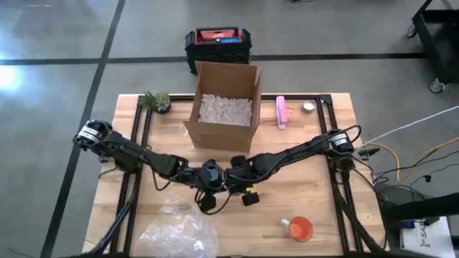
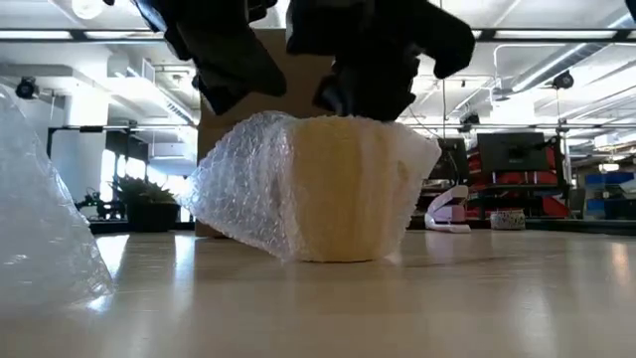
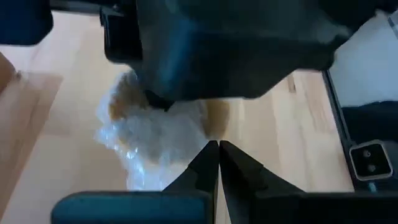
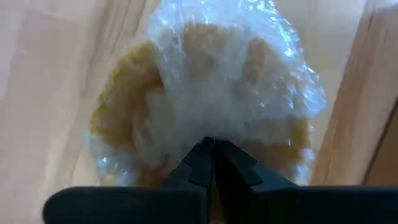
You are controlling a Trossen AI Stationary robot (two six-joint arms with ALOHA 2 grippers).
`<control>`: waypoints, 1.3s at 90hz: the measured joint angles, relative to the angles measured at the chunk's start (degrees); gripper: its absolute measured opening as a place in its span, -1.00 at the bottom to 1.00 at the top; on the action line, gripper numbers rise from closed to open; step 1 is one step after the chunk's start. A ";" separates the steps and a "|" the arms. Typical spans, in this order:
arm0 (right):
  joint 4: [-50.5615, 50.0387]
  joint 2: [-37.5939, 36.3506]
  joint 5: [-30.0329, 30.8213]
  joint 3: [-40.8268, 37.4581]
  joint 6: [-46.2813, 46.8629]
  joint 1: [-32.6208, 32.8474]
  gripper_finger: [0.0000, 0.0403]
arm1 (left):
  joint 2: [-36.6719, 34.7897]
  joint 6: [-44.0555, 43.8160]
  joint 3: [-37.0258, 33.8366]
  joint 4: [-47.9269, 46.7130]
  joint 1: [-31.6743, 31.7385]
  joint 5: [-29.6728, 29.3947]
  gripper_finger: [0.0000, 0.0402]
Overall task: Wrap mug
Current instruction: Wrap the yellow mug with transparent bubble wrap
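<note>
A cream-yellow mug [image 2: 343,189] stands on the table near its middle, covered in bubble wrap [image 2: 238,189] that trails off toward the table's left. Both arms meet above it and hide it in the high view. My right gripper [image 4: 210,142] is shut, its fingertips on the wrap gathered over the mug's top [image 4: 205,93]. My left gripper [image 3: 218,144] is shut too, just beside the wrapped mug on its left side [image 2: 234,85], with nothing showing between its fingers. I cannot tell whether it touches the wrap. My right gripper meets the bubble wrap bunched over the middle of the mug's top [image 4: 208,127] with its shut fingertips, coming from above and pointing down. Whether a fold is pinched between the tips or only pressed down does not show. The mug stands on the table.
An open cardboard box [image 1: 222,104] with white packing peanuts stands at the far middle. A loose heap of bubble wrap [image 1: 176,229] lies near left. An orange mug [image 1: 300,228] sits near right. A pink dispenser [image 1: 282,111] and a small plant [image 1: 158,100] stand at the far edge.
</note>
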 joint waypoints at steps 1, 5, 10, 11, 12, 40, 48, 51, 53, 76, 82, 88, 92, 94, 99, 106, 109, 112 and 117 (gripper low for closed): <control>0.21 0.14 -0.04 -0.01 -0.04 -0.03 -0.99 | 0.00 0.00 0.00 -0.20 0.00 -0.01 -1.00; 0.72 0.65 -0.25 -0.02 -0.19 -0.11 -0.99 | 0.00 -0.05 0.00 -1.07 0.00 0.03 -1.00; 1.38 1.09 -0.32 -0.02 -0.55 -0.13 -0.99 | -0.01 -0.31 0.00 -2.35 0.00 0.36 -1.00; 1.49 1.17 -0.30 -0.02 -0.61 -0.13 -0.99 | -0.02 -0.37 0.00 -2.56 0.00 0.56 -1.00; 1.61 1.29 -0.30 -0.02 -0.76 -0.13 -0.99 | -0.02 -0.44 0.00 -2.83 0.00 0.82 -1.00; 3.33 3.06 -0.94 -0.02 -2.25 -0.15 -0.99 | -0.63 -2.60 0.00 -10.05 -0.07 3.09 -1.00; 3.14 2.87 -1.08 -0.10 -2.16 -0.15 -0.99 | -0.63 -2.80 0.00 -10.61 -0.07 3.09 -1.00; 3.09 2.48 -1.23 -0.25 -2.14 -0.15 -0.99 | -0.63 -2.80 0.00 -10.69 -0.07 3.09 -1.00; 3.05 2.27 -1.30 -0.28 -2.10 -0.17 -0.99 | -0.63 -2.80 0.00 -10.69 -0.07 3.09 -1.00; 2.15 -2.40 -1.96 -0.76 0.18 -0.18 -0.99 | -1.01 -2.83 0.00 -10.10 -0.05 2.79 -1.00; 2.43 -3.13 -1.94 -0.76 0.15 -0.17 -0.99 | -1.19 -2.84 0.00 -9.53 -0.07 2.70 -1.00; 2.53 -3.41 -1.94 -0.69 0.04 -0.17 -0.99 | -1.48 -2.84 0.00 -8.62 -0.07 2.68 -1.00; 2.51 -3.41 -1.90 -0.68 0.00 -0.17 -0.99 | -1.85 -2.84 0.00 -8.73 -0.07 2.66 -1.00; 2.53 -3.41 -1.90 -0.68 -0.06 -0.17 -0.99 | -2.04 -2.84 0.00 -8.74 -0.07 2.66 -1.00; 2.63 -3.45 -1.90 -0.68 -0.26 -0.17 -0.99 | -2.80 -2.84 0.00 -8.94 -0.07 2.57 -1.00; 2.74 -4.00 -1.80 -0.52 -0.28 -0.17 -0.99 | -4.08 -3.29 -0.02 -9.79 -0.07 2.35 -1.00; 2.77 -4.23 -1.68 -0.33 -0.30 -0.17 -0.99 | -4.66 -3.61 0.00 -10.14 -0.07 1.68 -1.00; 3.06 -4.35 -1.64 0.02 -0.33 -0.17 -0.99 | -5.13 -3.87 -0.02 -10.86 -0.07 0.87 -1.00; 4.41 -4.44 -1.59 0.60 -0.35 -0.17 -0.99 | -5.88 -3.96 0.00 -11.70 -0.07 -1.00 -1.00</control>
